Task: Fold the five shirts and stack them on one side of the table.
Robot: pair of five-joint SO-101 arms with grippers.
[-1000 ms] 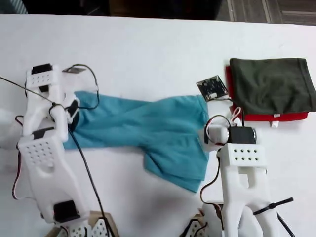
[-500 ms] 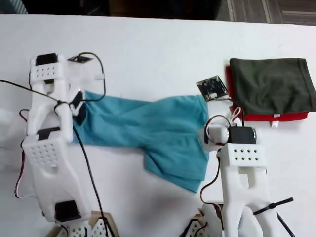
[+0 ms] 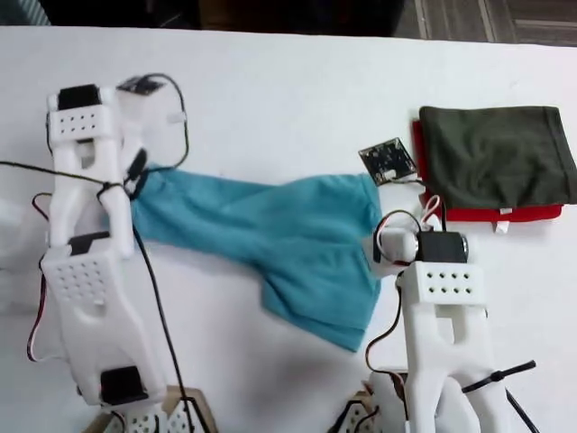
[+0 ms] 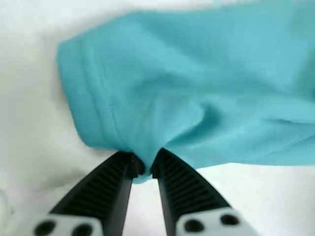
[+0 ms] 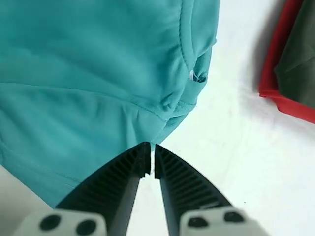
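Note:
A teal shirt (image 3: 279, 234) lies stretched across the middle of the white table (image 3: 288, 81), bunched into a long band. My left gripper (image 3: 135, 179) is at the shirt's left end; the left wrist view has it (image 4: 143, 168) shut on a fold of teal shirt fabric (image 4: 197, 88). My right gripper (image 3: 380, 203) is at the shirt's right edge. Seen from the right wrist, it (image 5: 151, 156) is nearly shut and empty beside the hem of the teal shirt (image 5: 88, 73). At the right side a folded dark green shirt (image 3: 496, 153) rests on a folded red shirt (image 3: 505, 214).
Both arm bases stand at the near edge, with black cables looping over the left arm (image 3: 86, 271). The green shirt (image 5: 300, 64) and red shirt (image 5: 285, 96) stack lies just beyond the right arm (image 3: 446, 307). Bare tabletop stretches along the far side.
My left gripper has moved toward the far side of the table, drawing the shirt's left end with it and pulling the band tauter. The right arm has stayed still.

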